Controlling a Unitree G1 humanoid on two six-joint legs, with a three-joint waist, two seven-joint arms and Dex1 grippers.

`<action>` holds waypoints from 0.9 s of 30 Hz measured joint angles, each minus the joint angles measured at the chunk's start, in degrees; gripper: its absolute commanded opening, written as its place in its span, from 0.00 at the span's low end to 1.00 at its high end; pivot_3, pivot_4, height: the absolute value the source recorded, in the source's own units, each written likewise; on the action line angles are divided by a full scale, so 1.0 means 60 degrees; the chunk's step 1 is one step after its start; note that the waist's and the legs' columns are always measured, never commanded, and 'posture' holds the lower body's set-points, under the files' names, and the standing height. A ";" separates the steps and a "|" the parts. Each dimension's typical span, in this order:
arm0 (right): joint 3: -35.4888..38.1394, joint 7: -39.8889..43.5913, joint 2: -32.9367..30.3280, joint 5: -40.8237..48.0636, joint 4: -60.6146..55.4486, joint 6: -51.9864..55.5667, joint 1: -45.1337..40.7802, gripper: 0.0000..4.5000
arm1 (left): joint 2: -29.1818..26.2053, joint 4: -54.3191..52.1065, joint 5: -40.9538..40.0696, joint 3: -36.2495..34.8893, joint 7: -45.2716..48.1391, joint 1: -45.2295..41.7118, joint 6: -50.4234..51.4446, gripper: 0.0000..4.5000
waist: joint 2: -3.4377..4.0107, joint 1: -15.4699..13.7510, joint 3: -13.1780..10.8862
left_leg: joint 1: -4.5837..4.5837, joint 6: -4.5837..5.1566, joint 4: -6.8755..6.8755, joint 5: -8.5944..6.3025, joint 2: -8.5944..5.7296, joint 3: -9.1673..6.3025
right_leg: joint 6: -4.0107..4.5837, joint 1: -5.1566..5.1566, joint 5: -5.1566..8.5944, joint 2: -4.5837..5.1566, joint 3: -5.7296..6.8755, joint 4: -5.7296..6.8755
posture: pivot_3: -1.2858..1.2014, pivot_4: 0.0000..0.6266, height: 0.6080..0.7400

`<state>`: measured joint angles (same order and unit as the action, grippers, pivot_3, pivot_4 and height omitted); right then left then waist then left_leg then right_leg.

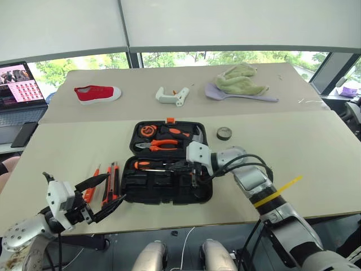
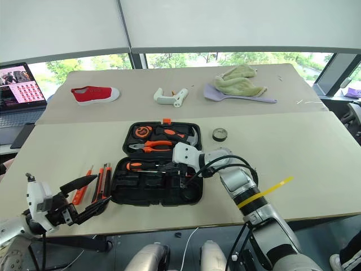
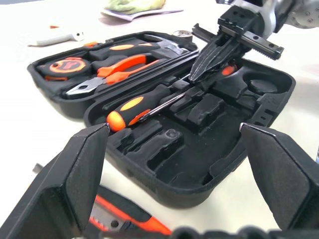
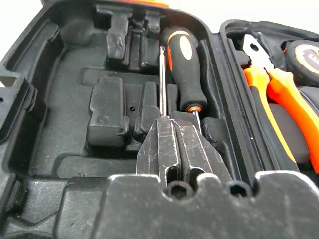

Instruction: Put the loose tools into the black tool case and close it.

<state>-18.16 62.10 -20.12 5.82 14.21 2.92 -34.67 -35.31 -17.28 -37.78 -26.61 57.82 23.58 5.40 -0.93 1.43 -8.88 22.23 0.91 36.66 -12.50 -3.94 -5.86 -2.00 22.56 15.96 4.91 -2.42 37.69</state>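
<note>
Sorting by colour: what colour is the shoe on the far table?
Red with a white sole; clearest in left eye view.

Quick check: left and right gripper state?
Left gripper: open, holding nothing.
Right gripper: shut on a screwdriver shaft in the black tool case.

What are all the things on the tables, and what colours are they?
tool case: 1, black, open, near table, centre
screwdrivers: 2, orange-and-black handles, in case's near half
pliers: 1, orange handles, case's far half
tape measure: 1, orange and black, case's far half
loose tools: a few, orange and black, left of case
tape roll: 1, dark, right of case
shoe: 1, red and white, far table
cloth: 1, pale green, far table
laptop: 1, left edge
left gripper: open, near loose tools
right gripper: shut, over case
</note>
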 measured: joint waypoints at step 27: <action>0.3835 0.2211 -0.1884 0.4569 -0.3652 -0.1029 0.4280 0.99 | -0.1615 -0.0670 -0.1807 -0.2777 -0.3806 0.0516 0.6491 1.00 | -0.0033 -0.0125 -0.0037 | 0.0012 0.0014 0.0000 -0.0044 0.0101 0.0029 | 0.0021 -0.0048 -0.0006 0.0032 0.0024 -0.0090 | 0.52 0.24 1.00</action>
<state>4.85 75.36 -31.43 33.23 -7.70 -3.25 -8.99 -45.00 -21.30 -48.62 -43.28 34.98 26.67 44.34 -1.13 0.68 -9.09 22.30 0.99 36.66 -12.76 -3.33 -5.68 -1.87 22.27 15.93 5.10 -2.28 37.14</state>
